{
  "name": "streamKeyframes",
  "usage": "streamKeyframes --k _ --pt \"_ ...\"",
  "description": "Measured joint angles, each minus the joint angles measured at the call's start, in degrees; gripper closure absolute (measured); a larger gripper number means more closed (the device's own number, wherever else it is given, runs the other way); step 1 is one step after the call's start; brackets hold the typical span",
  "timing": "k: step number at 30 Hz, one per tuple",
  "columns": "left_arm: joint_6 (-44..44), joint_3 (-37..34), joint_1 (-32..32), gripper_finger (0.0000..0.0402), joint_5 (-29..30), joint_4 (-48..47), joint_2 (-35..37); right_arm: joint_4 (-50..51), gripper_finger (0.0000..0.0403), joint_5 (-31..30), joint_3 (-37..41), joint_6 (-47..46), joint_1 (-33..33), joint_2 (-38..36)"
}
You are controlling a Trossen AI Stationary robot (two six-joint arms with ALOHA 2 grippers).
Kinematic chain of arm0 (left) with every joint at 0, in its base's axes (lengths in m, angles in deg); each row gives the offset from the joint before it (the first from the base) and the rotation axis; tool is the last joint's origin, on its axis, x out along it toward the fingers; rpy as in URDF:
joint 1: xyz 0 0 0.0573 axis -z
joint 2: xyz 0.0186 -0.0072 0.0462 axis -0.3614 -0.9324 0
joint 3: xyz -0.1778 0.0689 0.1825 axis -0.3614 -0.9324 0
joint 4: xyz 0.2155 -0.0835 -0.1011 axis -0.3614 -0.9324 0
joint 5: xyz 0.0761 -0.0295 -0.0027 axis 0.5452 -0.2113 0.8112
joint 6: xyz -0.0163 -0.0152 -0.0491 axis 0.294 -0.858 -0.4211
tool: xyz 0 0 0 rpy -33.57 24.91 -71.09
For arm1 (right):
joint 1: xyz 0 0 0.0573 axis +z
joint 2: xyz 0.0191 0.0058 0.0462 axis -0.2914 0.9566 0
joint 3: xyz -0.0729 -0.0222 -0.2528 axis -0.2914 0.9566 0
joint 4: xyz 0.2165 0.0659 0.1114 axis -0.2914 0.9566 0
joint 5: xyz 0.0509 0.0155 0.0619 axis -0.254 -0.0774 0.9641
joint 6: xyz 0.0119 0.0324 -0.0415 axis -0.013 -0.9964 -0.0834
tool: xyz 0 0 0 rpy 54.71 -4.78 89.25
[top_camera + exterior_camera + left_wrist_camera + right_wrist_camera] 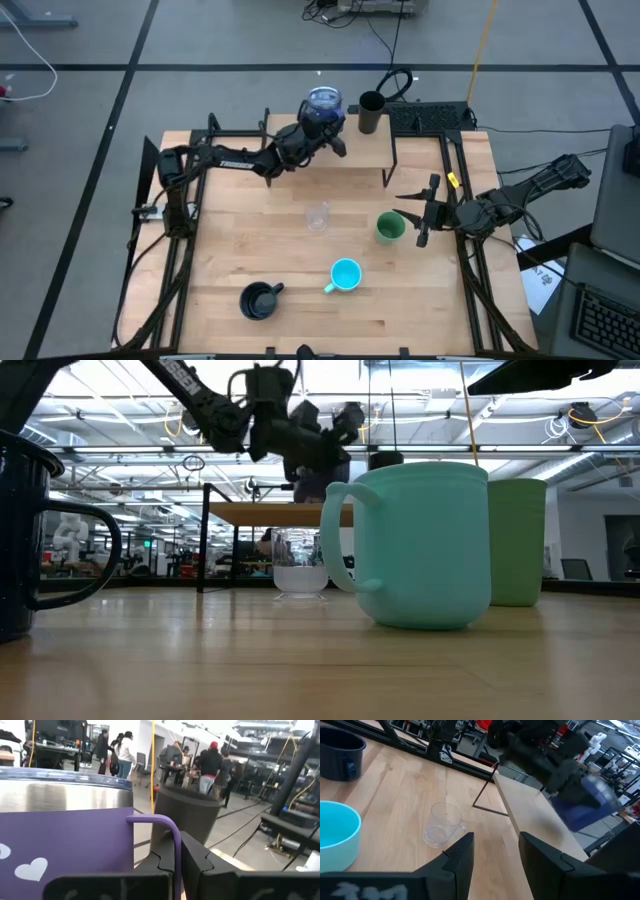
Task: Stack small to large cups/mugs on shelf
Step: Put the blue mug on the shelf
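My left gripper (pixel 322 128) is shut on the blue-purple mug with a silvery top (pixel 324 104) over the far edge of the light-wood shelf (pixel 330 165). The black tumbler (pixel 370 112) stands just right of the mug, at the shelf's far right corner. On the table stand the clear glass (pixel 318 216), the green cup (pixel 390 227), the cyan mug (pixel 345 275) and the dark handled mug (pixel 260 299). My right gripper (pixel 418 215) is open and empty, just right of the green cup. My left gripper pinches the mug's thin purple handle (pixel 176 836) between its two fingers (pixel 200 857). The fingers come about level from the table's left. The mug stays upright, its body (pixel 60 845) beside the fingers. I cannot tell whether its base touches the shelf (pixel 270 513).
The shelf's thin black legs (pixel 390 160) stand on the far half of the table. A keyboard and cables (pixel 430 115) lie beyond the table's far right. There is bare wood between the cups and along the table's left side (pixel 230 230). People stand in the room behind.
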Motion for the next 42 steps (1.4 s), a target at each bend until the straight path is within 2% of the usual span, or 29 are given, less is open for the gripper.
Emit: streamKeyframes --k 11,25,30,37,42 --pt "0.5 1.2 -0.4 0.0395 1.7 -1.8 -1.5 -0.4 0.0255 0.1 0.0 0.3 0.0 0.0" --pt "2.1 1.2 -0.7 0.0385 -2.5 -3.0 -1.3 -1.1 0.0255 0.2 0.0 0.5 0.0 0.0" --pt "1.6 1.2 -0.7 0.0394 -4.5 -3.0 -1.3 -1.1 0.0255 0.2 0.0 0.6 0.0 0.0" --pt "2.0 1.2 -0.9 0.0371 -4.4 -5.7 -1.3 -1.5 0.0255 0.2 0.0 1.2 0.0 0.0" --pt "1.5 1.2 -0.8 0.0379 -5.0 -6.1 -1.3 -1.5 0.0255 0.2 0.0 1.4 0.0 0.0"
